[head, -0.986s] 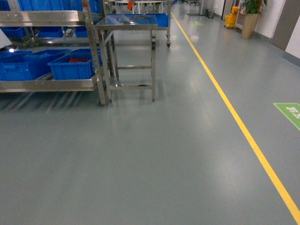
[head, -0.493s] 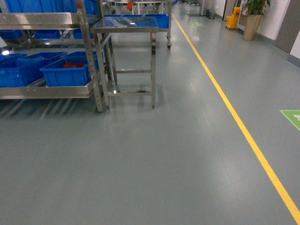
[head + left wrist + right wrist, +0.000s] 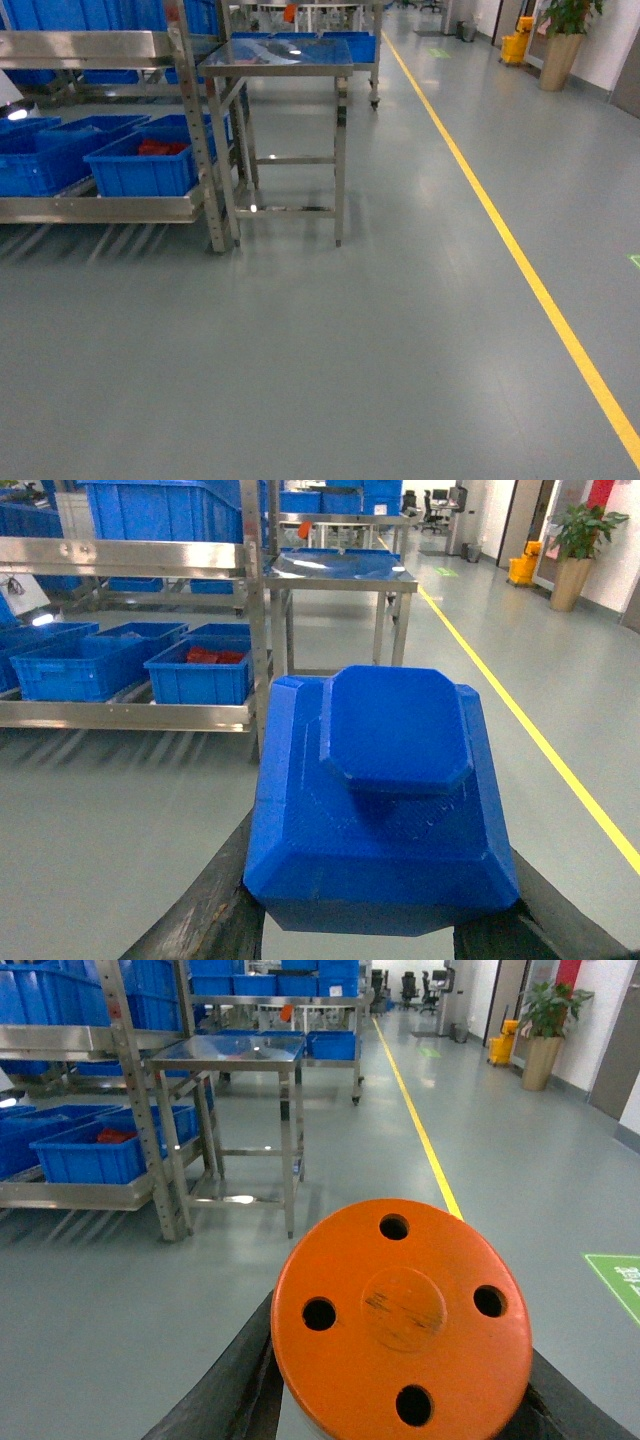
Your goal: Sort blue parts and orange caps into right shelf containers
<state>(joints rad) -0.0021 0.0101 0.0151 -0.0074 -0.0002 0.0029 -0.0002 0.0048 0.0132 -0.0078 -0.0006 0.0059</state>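
A chunky blue part (image 3: 385, 800) with a raised octagonal top fills the left wrist view, and my left gripper (image 3: 372, 925) is shut on its sides. An orange cap (image 3: 400, 1320), a round disc with several holes, is clamped in my right gripper (image 3: 400, 1410). Neither gripper shows in the head view. The bright-blue shelf containers (image 3: 140, 172) stand on the lower level of a steel rack at the far left, also visible as containers (image 3: 200, 675) and containers (image 3: 90, 1155). The nearest bin holds red-orange pieces (image 3: 160, 148).
A steel table (image 3: 280, 55) stands just right of the rack post (image 3: 200, 130), with more blue bins behind. A yellow floor line (image 3: 520, 270) runs down the right. A potted plant (image 3: 565, 40) and a yellow mop bucket (image 3: 517, 45) stand far right. Grey floor lies between me and the rack.
The head view has shifted: the rack and table now sit lower and slightly further right in the frame, and the green floor mark has slid almost out at the right edge.
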